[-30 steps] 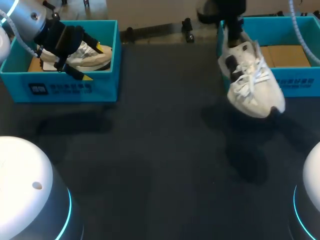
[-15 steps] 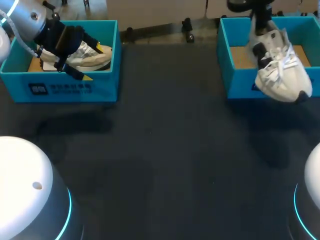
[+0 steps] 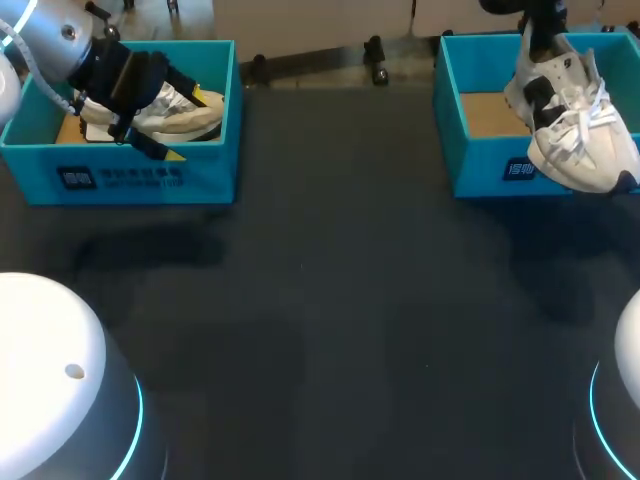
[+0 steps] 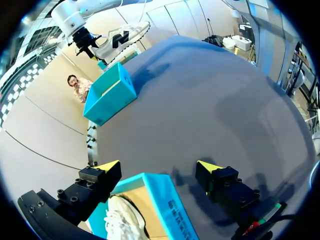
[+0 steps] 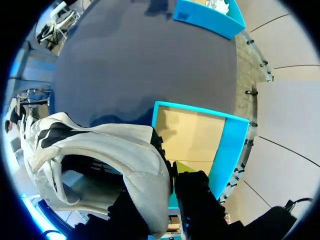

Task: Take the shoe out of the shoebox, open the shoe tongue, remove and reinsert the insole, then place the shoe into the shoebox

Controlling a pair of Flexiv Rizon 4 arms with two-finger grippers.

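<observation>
Shoe (image 3: 575, 125) clamped at heel collar in right tool (image 5: 169, 192), hanging toe-down over front wall of right shoebox (image 3: 480, 150). Left tool (image 4: 157, 172) wide open, straddling left shoebox (image 3: 130, 175) wall, empty.

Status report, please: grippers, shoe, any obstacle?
Right gripper shut on white shoe, above right shoebox. Left gripper open over left shoebox. No obstacle seen.
</observation>
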